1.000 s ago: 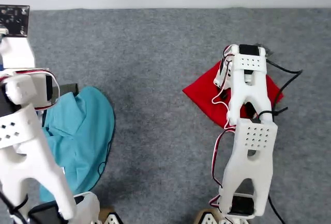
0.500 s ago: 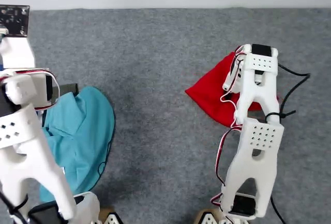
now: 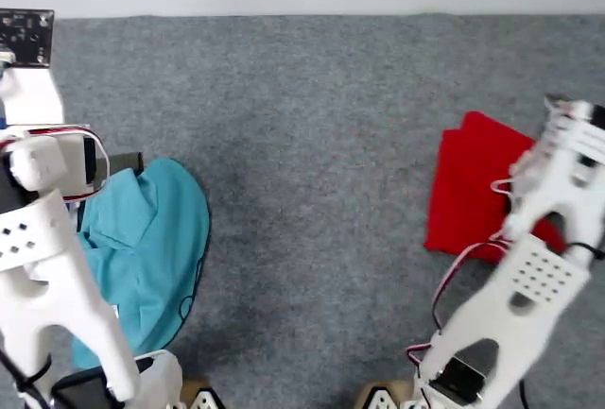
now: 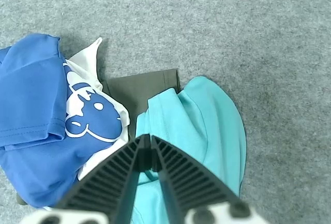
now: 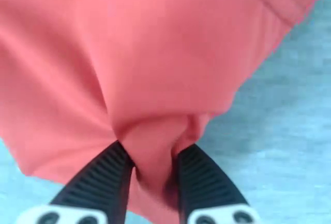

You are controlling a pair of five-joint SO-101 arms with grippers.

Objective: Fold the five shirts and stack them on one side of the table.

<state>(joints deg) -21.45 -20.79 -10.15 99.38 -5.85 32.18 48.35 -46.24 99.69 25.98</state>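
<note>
Pinching a fold of the red shirt [image 5: 155, 53], the right tool [image 5: 151, 154] has its jaws closed on cloth that bunches between them. In the high view the shirt lies as a folded slab at the right side of the grey surface [image 3: 302, 97], its long axis running from the robot's edge toward the far one, with the right arm over its outer edge. Well apart, at the left side, the left tool [image 4: 150, 141] hangs pressed together above the teal shirt [image 4: 207, 125], beside a blue shirt [image 4: 36, 94] and a dark olive shirt [image 4: 142, 87]. The right arm is by far the nearer, so releasing the red shirt likely falls to it.
</note>
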